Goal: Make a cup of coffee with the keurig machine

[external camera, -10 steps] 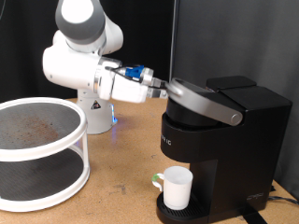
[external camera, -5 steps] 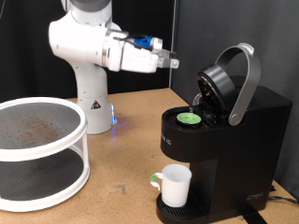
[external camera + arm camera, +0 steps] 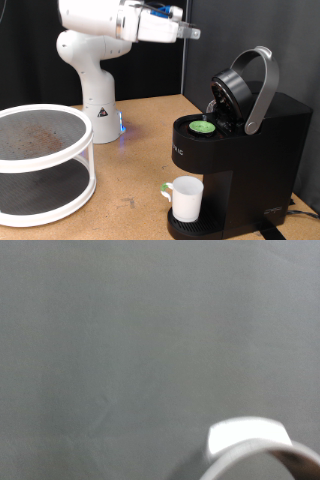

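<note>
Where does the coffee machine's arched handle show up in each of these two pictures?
Exterior view: the grey arched handle stands raised over the open keurig machine, at the exterior view's right, above the cup.
Wrist view: a pale curved band at the picture's edge may be that handle; too blurred to be sure.
Shared landmark: only that arch, if it is the same.

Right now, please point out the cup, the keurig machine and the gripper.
cup [image 3: 188, 199], exterior view, white side wall.
keurig machine [image 3: 272, 150], exterior view, black body.
gripper [image 3: 193, 33], exterior view, fingertips, raised above the machine.
</note>
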